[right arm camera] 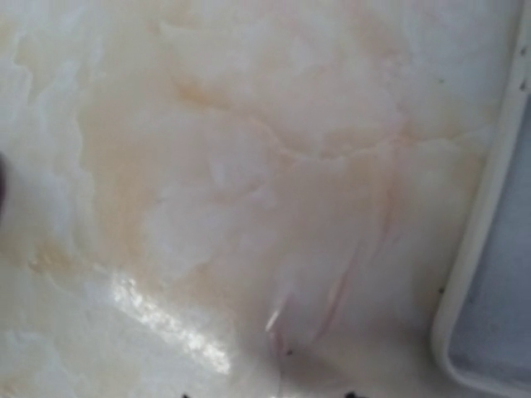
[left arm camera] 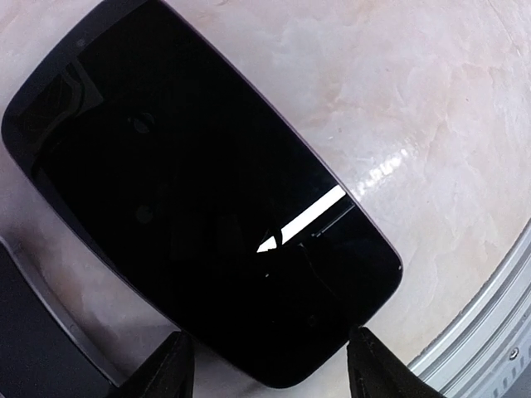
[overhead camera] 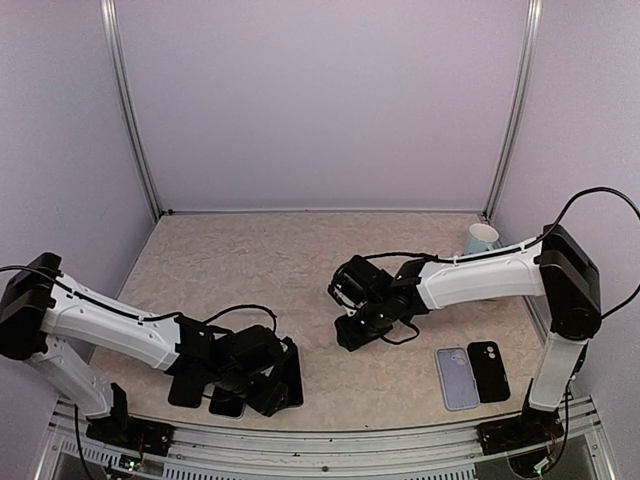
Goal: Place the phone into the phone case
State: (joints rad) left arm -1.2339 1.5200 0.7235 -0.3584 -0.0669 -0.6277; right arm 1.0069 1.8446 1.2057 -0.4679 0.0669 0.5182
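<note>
A: Looking down from overhead, could you find the phone?

B: Hardly. It was lost among dark shapes low at the near left of the surface. The left wrist camera showed it plainly: a black phone lying flat, glossy face up, on the pale marbled top.

A: And the left tool?

B: It was spread wide, with one fingertip on either side of the phone's near end, not clamped on it. Whether the pads touched the phone's edges, I could not tell.

A: The phone case?

B: Overhead it lay flat at the near right, pale lilac and well apart from the phone. A black phone-shaped piece sat just beside it on its right. The right wrist camera caught only a slice of a pale rim at its right edge.

A: The right tool?

B: It hung over mid-surface, left of the case. Neither view showed its fingers clearly, so I could not tell how far apart they were.
</note>
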